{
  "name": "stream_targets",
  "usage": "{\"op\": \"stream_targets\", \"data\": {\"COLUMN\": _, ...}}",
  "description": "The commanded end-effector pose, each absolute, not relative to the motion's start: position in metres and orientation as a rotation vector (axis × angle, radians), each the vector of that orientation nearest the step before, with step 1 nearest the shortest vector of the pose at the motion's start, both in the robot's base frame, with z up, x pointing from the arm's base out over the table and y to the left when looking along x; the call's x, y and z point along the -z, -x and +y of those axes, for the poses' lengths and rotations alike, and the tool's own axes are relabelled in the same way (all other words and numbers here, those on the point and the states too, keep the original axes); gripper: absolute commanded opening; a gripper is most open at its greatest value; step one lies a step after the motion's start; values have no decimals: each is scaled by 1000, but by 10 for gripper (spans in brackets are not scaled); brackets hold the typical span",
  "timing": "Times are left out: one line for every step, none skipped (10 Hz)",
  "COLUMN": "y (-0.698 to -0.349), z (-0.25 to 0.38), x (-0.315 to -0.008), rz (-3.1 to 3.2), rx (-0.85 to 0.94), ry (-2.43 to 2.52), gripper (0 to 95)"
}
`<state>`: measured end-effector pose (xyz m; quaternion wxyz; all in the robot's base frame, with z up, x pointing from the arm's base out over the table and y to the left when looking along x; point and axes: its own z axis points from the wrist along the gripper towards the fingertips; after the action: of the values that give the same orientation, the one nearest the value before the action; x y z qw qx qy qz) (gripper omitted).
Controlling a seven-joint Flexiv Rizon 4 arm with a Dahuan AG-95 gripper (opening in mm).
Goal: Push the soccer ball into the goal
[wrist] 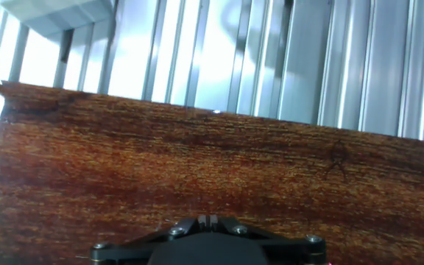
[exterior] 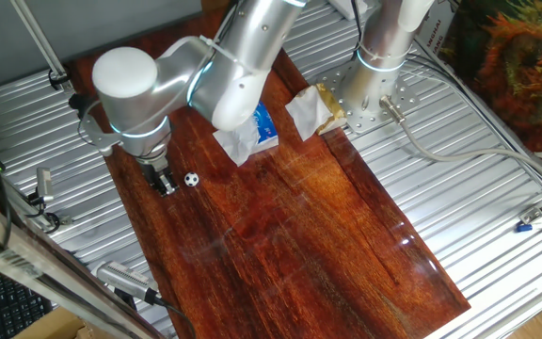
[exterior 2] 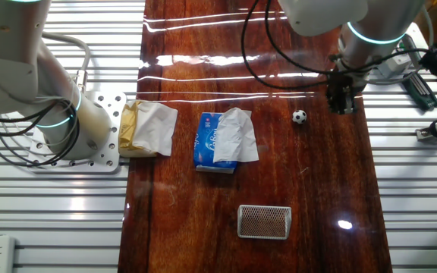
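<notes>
From my remote station I could not see the goal point(exterior 2: 264, 221) in the one fixed view, where the arm blocked that part of the wooden board point(exterior: 309, 235); only the other fixed view showed it, a pale bracket-shaped frame with a mesh-like face lying near the board's lower edge, well apart from everything else. The soccer ball point(exterior 2: 300, 117) sat on the bare wood just beside the gripper point(exterior 2: 341, 102), apart from it by a narrow gap, and in the one fixed view the same ball point(exterior: 191, 178) lay to the side of the dark fingertips of the gripper point(exterior: 165, 184). In the hand view the fingers appeared only as a dark block at the bottom edge with a thin seam down the middle, so I recorded them as pressed together with nothing between them; the ball did not show in that view, only wood grain and ribbed metal beyond. The blue packet point(exterior 2: 217, 142) with white tissue spilling from its top carried white printing that I found too small to read in either fixed view. The crumpled white-and-tan paper point(exterior 2: 147, 128) lay against the arm's base plate point(exterior 2: 97, 144), and its tan part was partly covered by the white. Red lettering on a box at the far corner in the one fixed view was cut off and illegible
</notes>
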<state>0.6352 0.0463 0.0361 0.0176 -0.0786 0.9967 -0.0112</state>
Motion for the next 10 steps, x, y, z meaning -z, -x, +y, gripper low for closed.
{"op": "stream_targets", "data": {"y": -632, "z": 47, "x": -31, "rz": 3099, "rx": 32, "ry": 244, "gripper": 0}}
{"op": "stream_targets", "data": {"y": -629, "z": 48, "x": -26, "rz": 3121, "rx": 30, "ry": 241, "gripper": 0}}
{"op": "stream_targets", "data": {"y": -628, "z": 48, "x": -26, "rz": 3131, "rx": 29, "ry": 242, "gripper": 0}}
{"op": "stream_targets", "data": {"y": -625, "z": 48, "x": -25, "rz": 3170, "rx": 22, "ry": 241, "gripper": 0}}
{"op": "stream_targets", "data": {"y": -621, "z": 48, "x": -25, "rz": 3194, "rx": 16, "ry": 239, "gripper": 0}}
{"op": "stream_targets", "data": {"y": -617, "z": 49, "x": -23, "rz": 3208, "rx": 11, "ry": 233, "gripper": 0}}
{"op": "stream_targets", "data": {"y": -613, "z": 50, "x": -22, "rz": 3222, "rx": 10, "ry": 230, "gripper": 0}}
{"op": "stream_targets", "data": {"y": -608, "z": 51, "x": -20, "rz": 3235, "rx": 10, "ry": 228, "gripper": 0}}
{"op": "stream_targets", "data": {"y": -605, "z": 52, "x": -19, "rz": 3235, "rx": 12, "ry": 225, "gripper": 0}}
{"op": "stream_targets", "data": {"y": -600, "z": 53, "x": -18, "rz": 3241, "rx": 14, "ry": 223, "gripper": 0}}
